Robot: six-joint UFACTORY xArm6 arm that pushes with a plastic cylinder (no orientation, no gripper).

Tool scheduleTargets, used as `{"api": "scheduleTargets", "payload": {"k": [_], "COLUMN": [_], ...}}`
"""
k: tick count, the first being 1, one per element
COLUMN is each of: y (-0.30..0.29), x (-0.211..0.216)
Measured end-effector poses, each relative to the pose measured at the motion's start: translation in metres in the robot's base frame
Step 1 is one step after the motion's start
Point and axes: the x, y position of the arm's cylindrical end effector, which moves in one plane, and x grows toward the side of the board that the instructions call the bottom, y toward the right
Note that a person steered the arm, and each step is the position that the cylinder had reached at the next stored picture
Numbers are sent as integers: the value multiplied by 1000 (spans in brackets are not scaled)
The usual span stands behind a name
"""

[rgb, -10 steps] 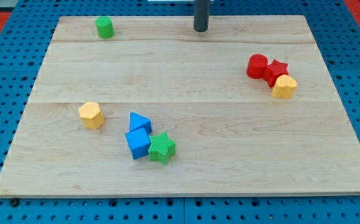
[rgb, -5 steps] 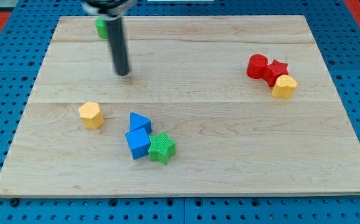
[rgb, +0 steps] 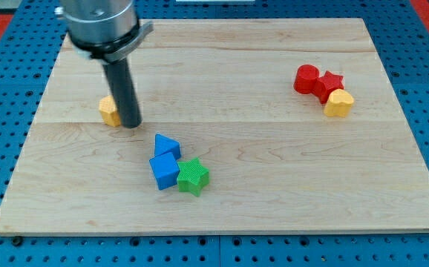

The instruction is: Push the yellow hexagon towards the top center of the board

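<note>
The yellow hexagon [rgb: 109,111] sits at the view's left of the wooden board [rgb: 274,170], partly hidden behind the rod. My tip [rgb: 131,124] rests on the board right against the hexagon's right side. The rod rises up toward the view's top left, and the arm's grey body [rgb: 99,26] covers the board's top left corner.
A blue triangle [rgb: 166,144], a blue cube [rgb: 164,170] and a green star [rgb: 193,177] cluster at the lower middle. A red cylinder [rgb: 306,78], a red star [rgb: 329,84] and a yellow heart [rgb: 339,103] cluster at the view's right.
My tip moved from the top centre down and left to the hexagon. The hexagon shifted up a little. The green cylinder at the top left is now hidden behind the arm.
</note>
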Motion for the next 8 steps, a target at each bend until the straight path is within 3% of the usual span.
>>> {"api": "scheduleTargets", "payload": {"k": [1,3,4,5,7,8], "y": [-68,64,77,107,111,126], "x": [2,-55,-48,-70,-170,-195]}}
